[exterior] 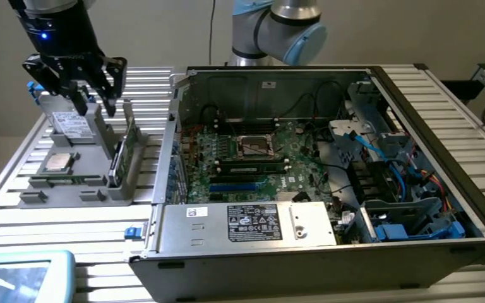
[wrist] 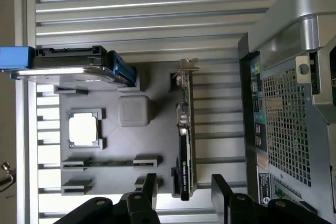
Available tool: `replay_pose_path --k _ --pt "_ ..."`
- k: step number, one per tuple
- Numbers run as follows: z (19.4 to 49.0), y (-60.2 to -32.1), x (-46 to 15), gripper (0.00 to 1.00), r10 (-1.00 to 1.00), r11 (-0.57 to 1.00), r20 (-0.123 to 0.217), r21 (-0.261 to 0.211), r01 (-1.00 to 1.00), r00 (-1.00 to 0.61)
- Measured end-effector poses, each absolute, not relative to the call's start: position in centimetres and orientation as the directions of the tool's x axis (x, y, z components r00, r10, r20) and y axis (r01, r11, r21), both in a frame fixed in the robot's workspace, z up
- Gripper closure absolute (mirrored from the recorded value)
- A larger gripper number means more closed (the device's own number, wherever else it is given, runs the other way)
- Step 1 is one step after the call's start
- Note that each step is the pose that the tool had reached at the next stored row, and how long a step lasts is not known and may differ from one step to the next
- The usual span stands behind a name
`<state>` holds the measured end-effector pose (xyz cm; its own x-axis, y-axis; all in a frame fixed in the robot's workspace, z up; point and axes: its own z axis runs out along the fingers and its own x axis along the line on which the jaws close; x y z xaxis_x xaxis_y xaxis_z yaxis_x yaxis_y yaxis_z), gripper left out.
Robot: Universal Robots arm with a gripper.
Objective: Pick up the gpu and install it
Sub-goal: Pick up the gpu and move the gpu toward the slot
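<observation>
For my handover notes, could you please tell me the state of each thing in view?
gpu: standing on edge in the gray holder, not gripped.
gripper: fingers open, above the holder, empty.
computer case: side open, motherboard exposed.
silver drive: standing upright in the holder.
processor chip: lying flat in the holder.

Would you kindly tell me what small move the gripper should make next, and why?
Probably a short, straight descent. The open gripper hangs above the gpu, which stands on edge in the gray holder, untouched. In the wrist view the fingers line up on either side of the card, so lowering should bring them around it.
</observation>
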<state>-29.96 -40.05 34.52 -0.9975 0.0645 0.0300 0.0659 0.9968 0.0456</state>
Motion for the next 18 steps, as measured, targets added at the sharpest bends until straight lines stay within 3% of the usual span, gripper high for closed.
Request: replay_pose_path --k 18 --pt "31.3 -39.5 -29.8 0.46 0.065 0.997 0.036 0.045 0.066 -0.997"
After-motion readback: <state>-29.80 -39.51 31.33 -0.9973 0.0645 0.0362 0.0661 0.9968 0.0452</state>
